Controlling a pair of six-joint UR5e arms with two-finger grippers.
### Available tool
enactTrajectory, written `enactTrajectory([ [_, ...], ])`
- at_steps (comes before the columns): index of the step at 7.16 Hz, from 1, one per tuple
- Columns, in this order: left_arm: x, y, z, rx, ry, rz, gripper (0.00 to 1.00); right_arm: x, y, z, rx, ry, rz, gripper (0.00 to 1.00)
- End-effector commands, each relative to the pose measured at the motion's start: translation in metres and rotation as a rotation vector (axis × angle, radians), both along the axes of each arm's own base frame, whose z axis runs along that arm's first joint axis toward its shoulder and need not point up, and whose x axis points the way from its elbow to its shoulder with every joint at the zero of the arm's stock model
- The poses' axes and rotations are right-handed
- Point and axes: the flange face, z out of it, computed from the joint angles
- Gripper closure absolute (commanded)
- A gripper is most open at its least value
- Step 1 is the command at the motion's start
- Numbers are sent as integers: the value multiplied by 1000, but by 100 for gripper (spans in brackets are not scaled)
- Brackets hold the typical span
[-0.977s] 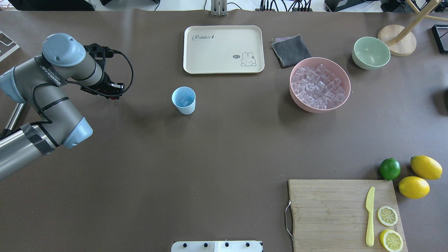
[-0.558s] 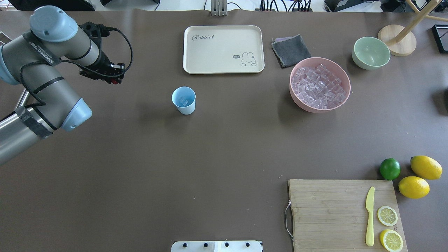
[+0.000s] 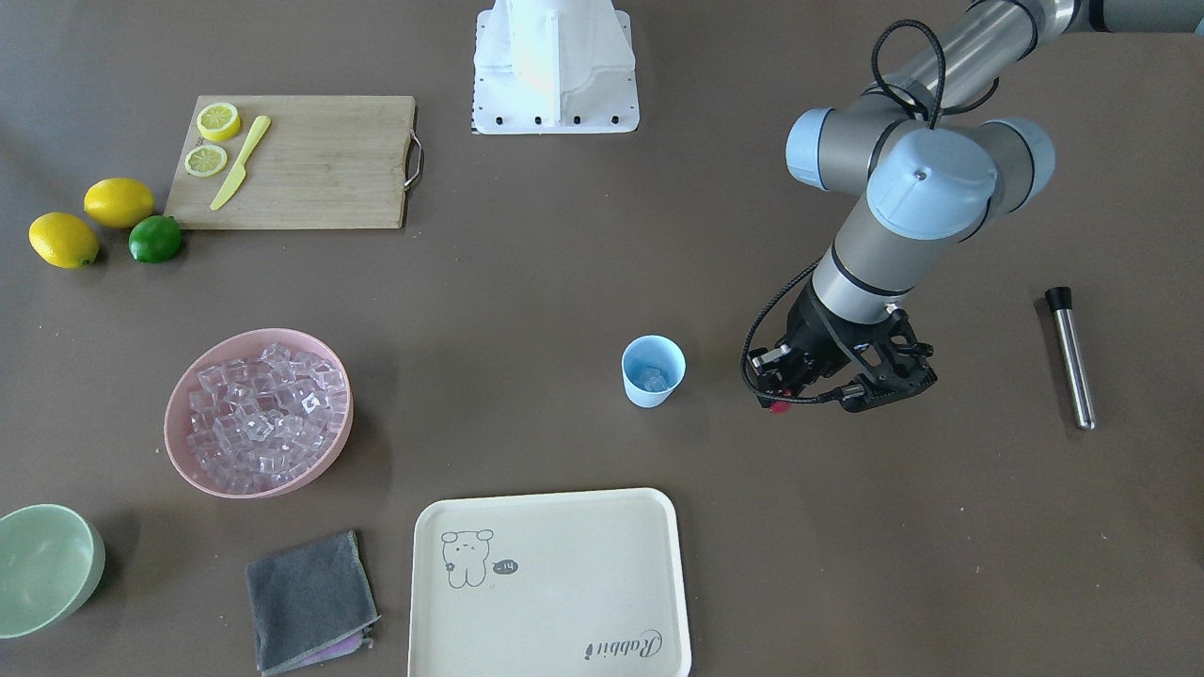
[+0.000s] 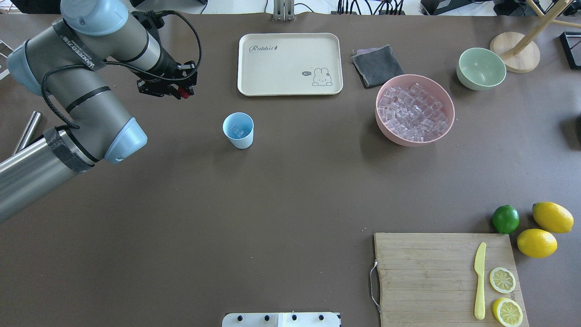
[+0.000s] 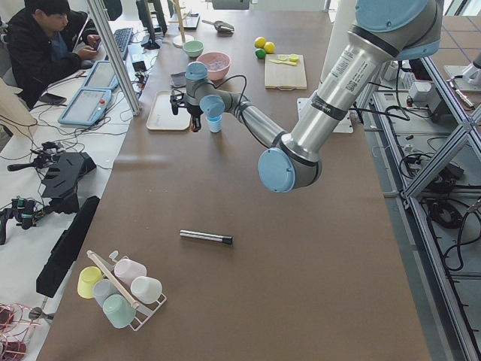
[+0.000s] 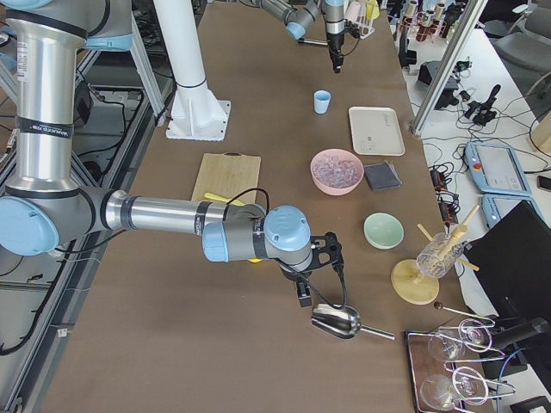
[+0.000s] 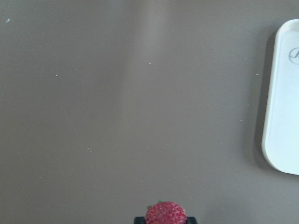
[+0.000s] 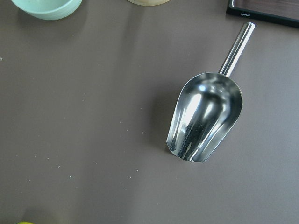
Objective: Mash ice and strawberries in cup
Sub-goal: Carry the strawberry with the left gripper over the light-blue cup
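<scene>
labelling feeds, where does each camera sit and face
Front-facing: across the brown table, facing the robot, steeply down; left arm, left pincer at right.
Overhead: behind the robot, looking down; left arm at left.
Exterior left: table's end, along it; near left arm.
Exterior right: opposite end; near right arm.
Left wrist: down at table; small red strawberry at bottom.
Right wrist: down at shiny metal scoop; no arm.
Shared: front-facing and overhead show the small light-blue plastic cup.
</scene>
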Motion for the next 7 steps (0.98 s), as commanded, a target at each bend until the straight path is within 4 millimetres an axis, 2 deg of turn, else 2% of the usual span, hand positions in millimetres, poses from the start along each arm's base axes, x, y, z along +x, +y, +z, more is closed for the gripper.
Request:
enactTrajectory([
  [1, 14, 11, -21, -42, 37, -30, 100, -3, -1, 3, -97, -9, 77, 2],
  [2, 12, 14, -29, -36, 52, -27, 100, -1, 0, 6, -130, 11, 109, 2],
  [3, 19, 20, -33, -34, 56, -20, 100, 0, 2, 6, -131, 27, 115, 2],
  [4, 34, 29, -42, -82, 76, -51, 100, -1, 2, 5, -129, 17, 113, 2],
  [7, 82, 50, -72, -78, 82, -122, 100, -1, 7, 3, -124, 16, 111, 1],
])
